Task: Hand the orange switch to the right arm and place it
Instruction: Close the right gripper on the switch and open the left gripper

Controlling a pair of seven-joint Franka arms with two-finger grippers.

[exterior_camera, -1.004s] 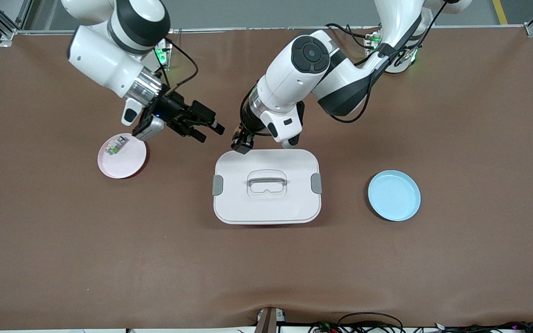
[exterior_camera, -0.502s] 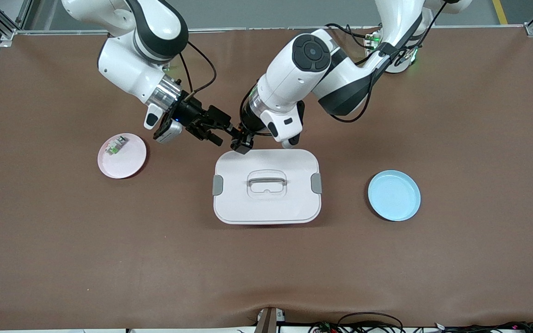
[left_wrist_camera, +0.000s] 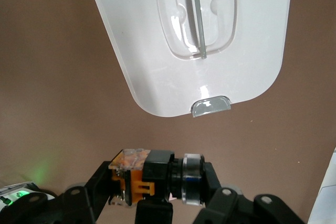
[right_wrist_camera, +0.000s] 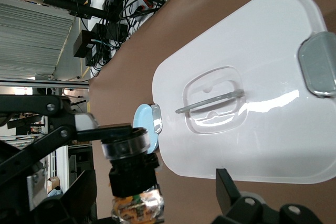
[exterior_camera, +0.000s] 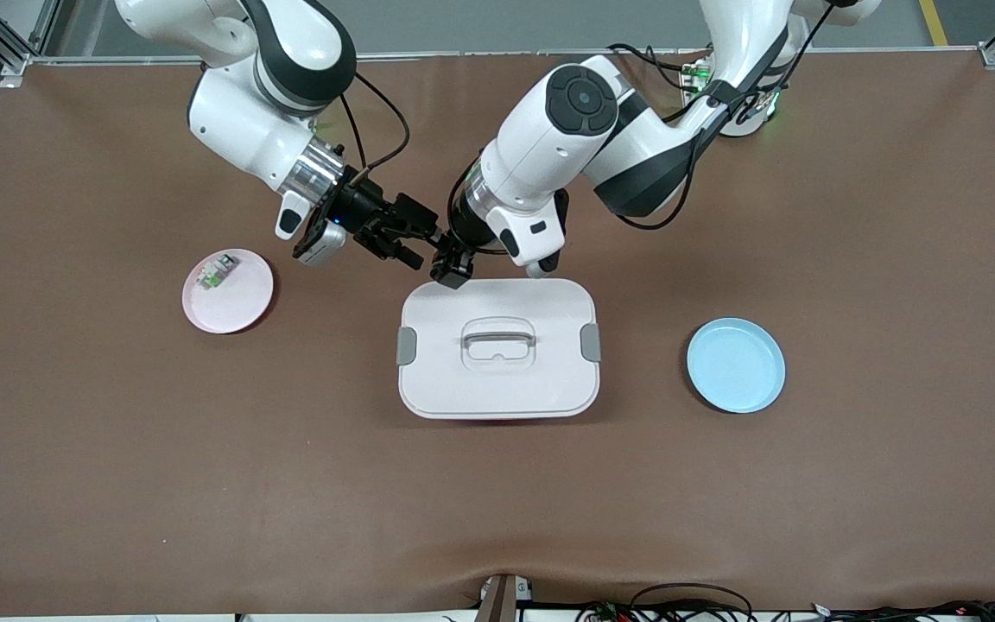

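Right gripper (exterior_camera: 418, 244) has slid in closer since a second ago, off the pink plate (exterior_camera: 243, 304) end and right up beside the left gripper (exterior_camera: 453, 266), fingers spread wide around the orange switch (left_wrist_camera: 157, 178) but not pinching it. Left gripper is clenched on that switch, hanging just over the white lidded box (exterior_camera: 497, 384), at its edge farther from the front camera. Both arms angle down toward the table's middle. Blue plate (exterior_camera: 736, 364) sits toward the left arm's end.

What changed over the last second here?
The right gripper swung from beside the pink plate across to the left gripper, fingers open around the orange switch that the left holds. Left arm, white lid, both plates: unchanged.
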